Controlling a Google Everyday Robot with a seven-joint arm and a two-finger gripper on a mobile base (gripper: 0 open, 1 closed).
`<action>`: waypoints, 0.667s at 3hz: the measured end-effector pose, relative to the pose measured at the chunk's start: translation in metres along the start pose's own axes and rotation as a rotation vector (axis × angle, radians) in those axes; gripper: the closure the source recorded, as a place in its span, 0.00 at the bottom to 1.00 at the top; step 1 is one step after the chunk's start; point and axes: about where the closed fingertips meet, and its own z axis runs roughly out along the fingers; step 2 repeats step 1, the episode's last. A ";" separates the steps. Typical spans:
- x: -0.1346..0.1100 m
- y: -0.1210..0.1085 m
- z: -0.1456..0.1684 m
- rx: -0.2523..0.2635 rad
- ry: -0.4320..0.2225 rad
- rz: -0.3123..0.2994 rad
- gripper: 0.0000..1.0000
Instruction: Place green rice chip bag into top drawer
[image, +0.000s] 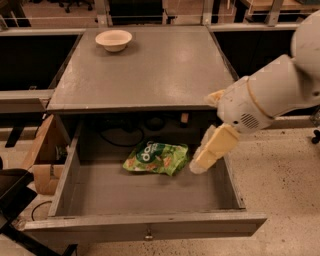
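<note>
The green rice chip bag (156, 157) lies flat on the floor of the top drawer (145, 225), near the back and a little right of the middle. The drawer is pulled fully out of the grey cabinet, and its front panel carries a small metal knob (148, 234). My gripper (206, 154) hangs from the white arm over the drawer's right side, just right of the bag and apart from it. It is open and holds nothing.
A small cream bowl (114, 39) stands on the cabinet top (150, 70) at the back left. Cables lie behind the drawer. A cardboard box (45, 160) and a dark chair part (15, 200) are at the left.
</note>
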 end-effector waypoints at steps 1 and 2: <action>0.016 0.004 -0.049 0.054 0.034 0.023 0.00; 0.016 0.004 -0.049 0.054 0.034 0.023 0.00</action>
